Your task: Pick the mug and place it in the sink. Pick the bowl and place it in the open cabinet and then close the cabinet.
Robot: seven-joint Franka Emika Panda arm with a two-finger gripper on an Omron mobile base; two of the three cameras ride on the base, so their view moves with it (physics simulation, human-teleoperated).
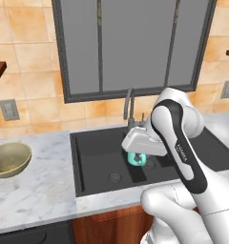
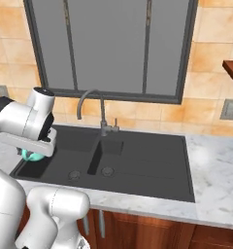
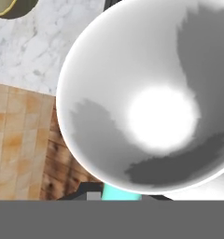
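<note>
My gripper [image 1: 136, 156] is shut on the small teal mug [image 1: 135, 159], which hangs under the white hand above the black double sink [image 1: 95, 152]. From the right side the mug [image 2: 31, 155] shows at the left end of the sink [image 2: 152, 165], mostly hidden by the hand. In the hand view a teal sliver of the mug [image 3: 121, 192] sits at the bottom between the finger tips. The olive-tan bowl [image 1: 9, 159] rests on the marble counter left of the sink, and its rim peeks in at the bowl [image 3: 11, 7]. The cabinet is in view below the counter.
A grey gooseneck faucet [image 1: 129, 106] [image 2: 91, 99] rises behind the sink under a dark-framed window [image 1: 130, 47]. Marble counter [image 1: 45, 186] [image 2: 215, 170] runs on both sides. Wooden drawer fronts [image 2: 152, 228] lie below. A wall outlet [image 1: 9, 109] sits behind the bowl.
</note>
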